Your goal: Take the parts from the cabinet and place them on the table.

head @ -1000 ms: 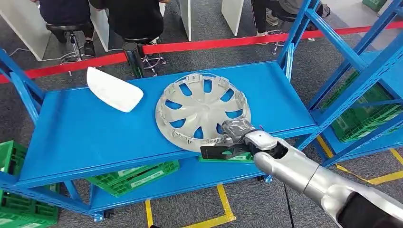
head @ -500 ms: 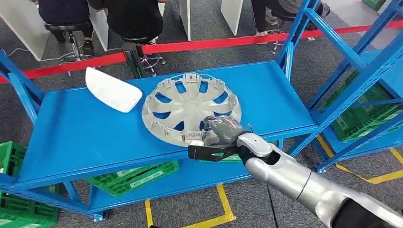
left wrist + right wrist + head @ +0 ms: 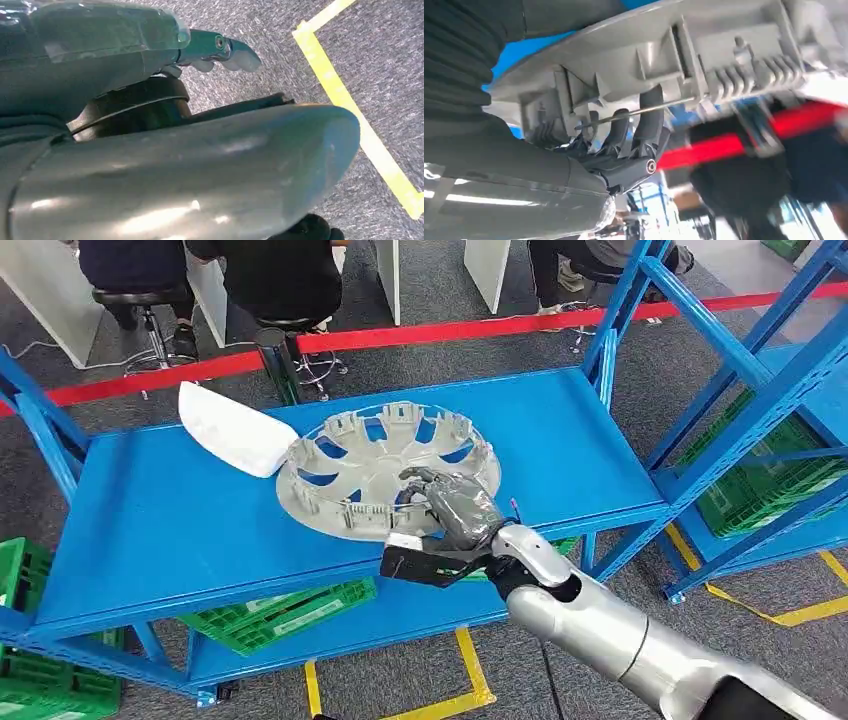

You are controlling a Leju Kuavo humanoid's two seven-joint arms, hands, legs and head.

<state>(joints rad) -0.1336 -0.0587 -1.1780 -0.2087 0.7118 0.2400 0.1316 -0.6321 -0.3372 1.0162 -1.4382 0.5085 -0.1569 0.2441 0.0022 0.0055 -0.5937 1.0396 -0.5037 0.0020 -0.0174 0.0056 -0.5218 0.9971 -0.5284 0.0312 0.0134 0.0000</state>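
Observation:
A grey hubcap (image 3: 372,462) lies inside-up on the blue shelf top (image 3: 170,530), tilted, with its near right rim raised off the surface. My right hand (image 3: 452,512) grips that rim from the front edge. In the right wrist view its dark fingers (image 3: 647,122) curl through an opening and around the ribbed rim of the hubcap (image 3: 704,45). A white curved part (image 3: 232,430) lies on the shelf top to the far left, just touching or nearly touching the hubcap. My left hand (image 3: 150,160) hangs over the carpet, holding nothing, one finger (image 3: 222,48) stretched out.
Blue rack uprights (image 3: 700,380) stand at the right, with green crates (image 3: 765,490) on their lower shelves. More green crates (image 3: 285,610) sit under the shelf top. A red barrier bar (image 3: 430,333) and seated people (image 3: 270,280) are behind. Yellow floor tape (image 3: 360,130) marks the carpet.
My right hand has moved left along the front edge, dragging the hubcap left toward the white part and tipping its near rim upward.

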